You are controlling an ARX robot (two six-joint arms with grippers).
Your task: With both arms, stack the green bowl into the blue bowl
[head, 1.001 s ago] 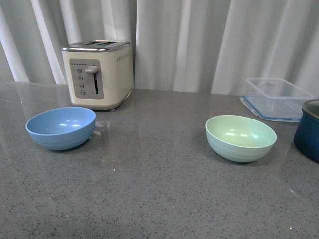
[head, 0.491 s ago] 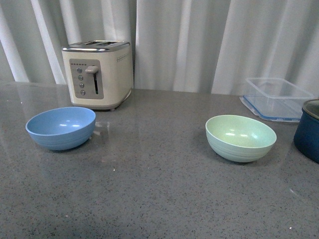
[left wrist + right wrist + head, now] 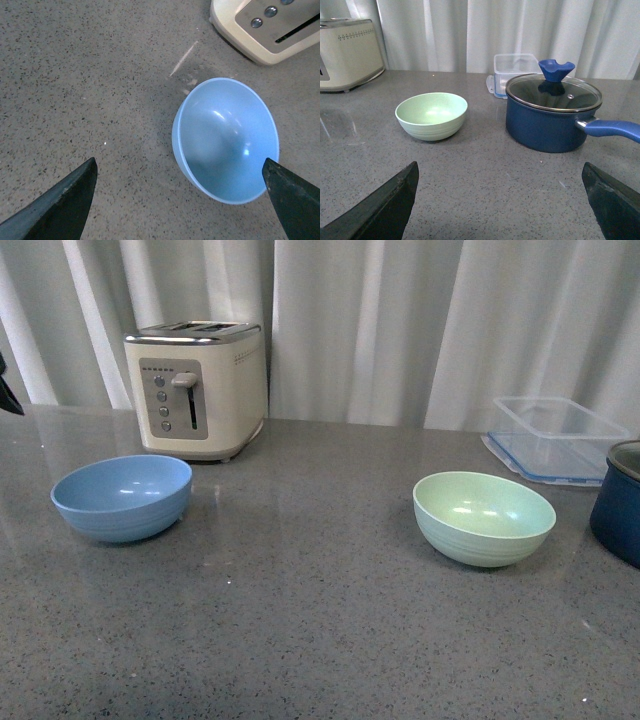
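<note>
The blue bowl (image 3: 121, 497) stands upright and empty on the grey counter at the left, in front of the toaster. The green bowl (image 3: 484, 517) stands upright and empty at the right. My left gripper (image 3: 178, 161) hovers open above the counter; the blue bowl (image 3: 225, 140) lies under it, closer to one finger (image 3: 292, 200) than the other. A black bit of the left arm (image 3: 8, 395) shows at the front view's left edge. My right gripper (image 3: 499, 164) is open and empty, low over the counter, well short of the green bowl (image 3: 431, 115).
A cream toaster (image 3: 197, 388) stands behind the blue bowl. A clear plastic container (image 3: 556, 437) sits at the back right. A dark navy lidded pot (image 3: 552, 117) with a long handle stands right beside the green bowl. White curtains close the back.
A black part of my left arm has come into the front view at its left edge. Neither bowl has moved.
</note>
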